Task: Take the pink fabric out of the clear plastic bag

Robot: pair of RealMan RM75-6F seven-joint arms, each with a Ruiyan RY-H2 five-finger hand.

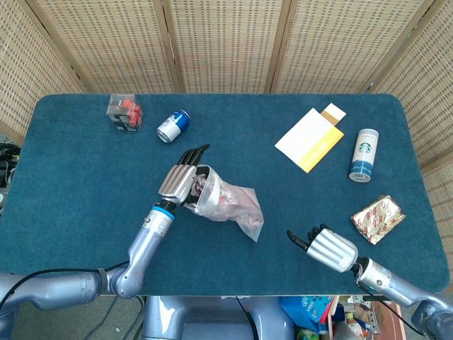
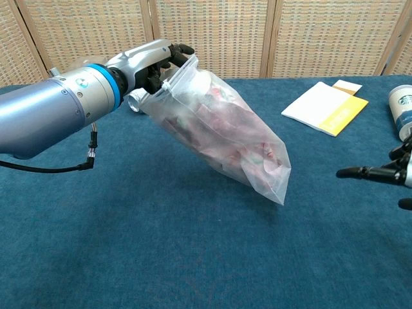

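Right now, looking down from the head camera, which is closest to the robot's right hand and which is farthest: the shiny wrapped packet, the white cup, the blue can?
From the right hand, at the table's near right edge:
1. Shiny wrapped packet, just to its right, nearest.
2. White cup, farther back on the right side.
3. Blue can, far across on the back left, farthest.

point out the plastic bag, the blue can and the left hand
plastic bag (image 2: 238,138), chest view, on its clear side over the pink fabric
blue can (image 1: 173,126), head view, on its side wall
left hand (image 1: 181,180), head view, on the back of the hand
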